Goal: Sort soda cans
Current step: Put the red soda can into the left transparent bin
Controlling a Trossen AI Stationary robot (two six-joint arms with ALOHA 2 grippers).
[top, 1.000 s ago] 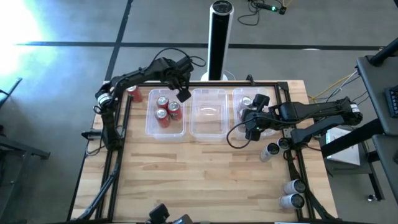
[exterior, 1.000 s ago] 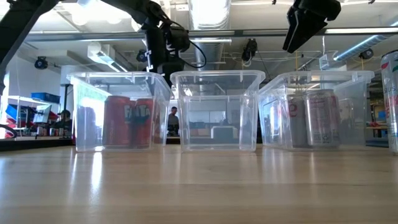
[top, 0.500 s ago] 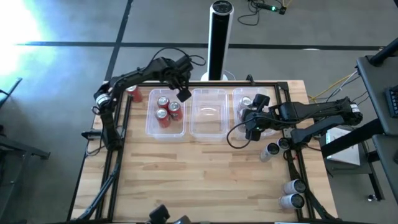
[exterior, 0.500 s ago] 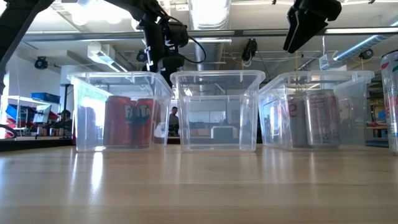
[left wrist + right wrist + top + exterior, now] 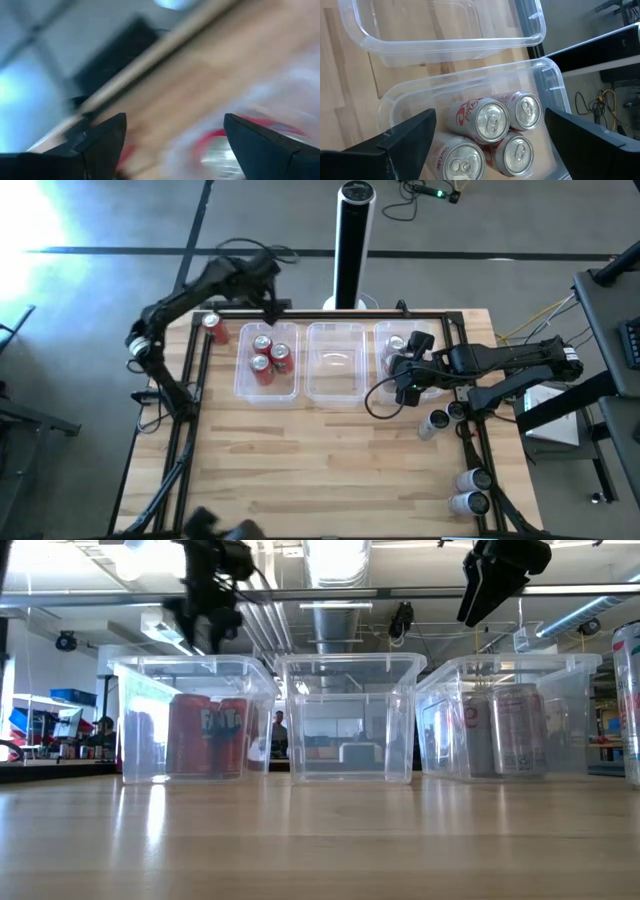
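High view: my L gripper (image 5: 272,308) hung over the table's far edge, just behind the L tub (image 5: 242,372), fingers apart w/ nothing between. That tub held three red cans (image 5: 268,353); one more red can (image 5: 214,328) stood outside it at the far L corner. My R gripper (image 5: 404,377) hovered open over the R tub (image 5: 551,85), which held four silver cans (image 5: 492,121). Middle tub (image 5: 334,388) sat between. Loose cans (image 5: 470,490) lay along the R edge.
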